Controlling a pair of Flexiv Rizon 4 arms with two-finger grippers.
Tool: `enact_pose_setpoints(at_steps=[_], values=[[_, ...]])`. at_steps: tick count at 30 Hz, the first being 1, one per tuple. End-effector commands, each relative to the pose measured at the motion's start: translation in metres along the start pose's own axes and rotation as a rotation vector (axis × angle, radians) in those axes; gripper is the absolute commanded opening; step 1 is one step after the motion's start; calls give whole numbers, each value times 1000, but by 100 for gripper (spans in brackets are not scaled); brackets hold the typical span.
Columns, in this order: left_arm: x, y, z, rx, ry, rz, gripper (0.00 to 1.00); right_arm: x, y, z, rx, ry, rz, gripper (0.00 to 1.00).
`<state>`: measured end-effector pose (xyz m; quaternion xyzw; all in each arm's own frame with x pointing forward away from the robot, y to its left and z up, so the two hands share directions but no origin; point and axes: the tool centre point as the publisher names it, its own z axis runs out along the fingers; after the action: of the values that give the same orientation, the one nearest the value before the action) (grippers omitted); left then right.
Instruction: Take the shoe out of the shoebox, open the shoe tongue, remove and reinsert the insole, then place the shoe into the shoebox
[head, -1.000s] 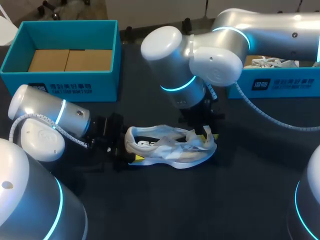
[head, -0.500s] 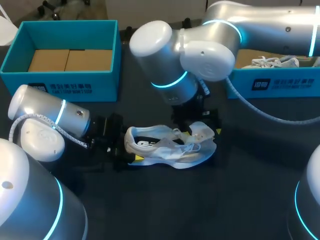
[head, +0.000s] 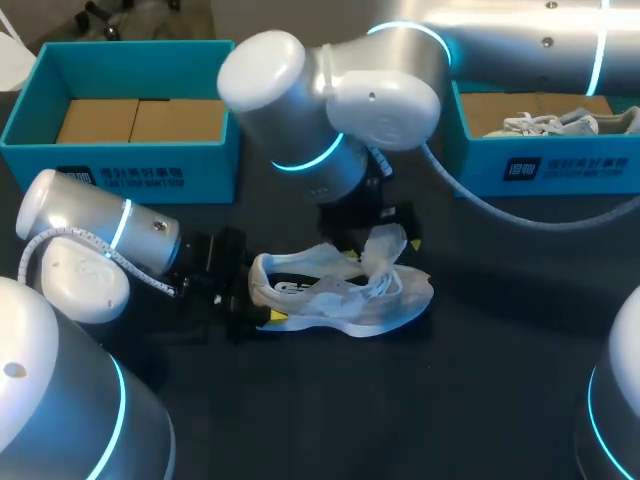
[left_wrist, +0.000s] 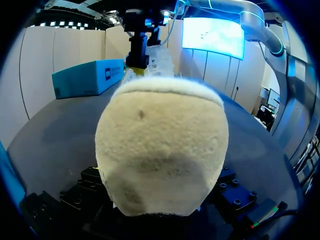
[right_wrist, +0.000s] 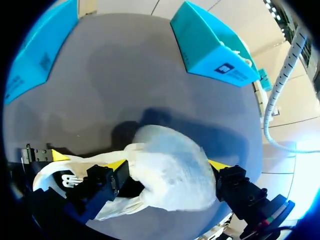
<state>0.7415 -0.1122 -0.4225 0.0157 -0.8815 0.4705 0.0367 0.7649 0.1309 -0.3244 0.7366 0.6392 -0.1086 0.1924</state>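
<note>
A white sneaker (head: 340, 292) sits upright on the dark table, heel toward my left arm. My left gripper (head: 245, 292) is shut on the heel, one finger on each side. In the left wrist view the cream heel (left_wrist: 160, 150) fills the space ahead of that gripper. My right gripper (head: 370, 225) hangs just above the shoe's middle. Its yellow-tipped fingers (right_wrist: 117, 165) stand wide open, and the raised white tongue (right_wrist: 170, 175) lies loose between them. The tongue (head: 385, 245) stands up out of the shoe.
A teal shoebox (head: 130, 165) with a cardboard floor stands at the back left. A second teal box (head: 545, 165) at the back right holds another white shoe (head: 545, 122). My right arm's elbow (head: 300, 110) hangs over the table's middle.
My right gripper has opened and let go of the tongue, and the arm has shifted left and up. The tongue now stands more upright. My left arm has kept still.
</note>
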Motion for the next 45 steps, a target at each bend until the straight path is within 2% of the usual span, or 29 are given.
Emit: enact_pose_setpoints(at_steps=[1, 14, 20, 21, 22, 23, 25, 27, 29, 30, 37, 45], values=[[-1, 1, 0, -4, -1, -1, 0, 4, -4, -18, -50, -34, 101, 100], [-1, 1, 0, -4, -1, -1, 0, 16, 7, -63, -171, -9, 29, 100], [-1, 1, 0, -4, -1, -1, 0, 22, 10, -77, -231, 58, -53, 99], [-1, 1, 0, -4, -1, -1, 0, 23, 10, -79, -236, 67, -76, 95], [-1, 1, 0, -4, -1, -1, 0, 25, 11, -81, -242, 82, -99, 75], [-1, 1, 0, -4, -1, -1, 0, 27, 11, -83, -255, 108, -115, 50], [-1, 1, 0, -4, -1, -1, 0, 29, 11, -86, -272, 171, -171, 35], [-1, 1, 0, -4, -1, -1, 0, 33, 11, -91, -287, 228, -250, 0], [-1, 1, 0, -4, -1, -1, 0, 35, 10, -92, -294, 228, -282, 0], [-1, 1, 0, -4, -1, -1, 0, 37, 10, -93, -288, 239, -352, 0], [-1, 1, 0, -4, -1, -1, 0, 49, 7, -99, -288, 244, -599, 0], [-1, 1, 0, -4, -1, -1, 0, 60, -4, -111, -301, 321, -923, 0]])
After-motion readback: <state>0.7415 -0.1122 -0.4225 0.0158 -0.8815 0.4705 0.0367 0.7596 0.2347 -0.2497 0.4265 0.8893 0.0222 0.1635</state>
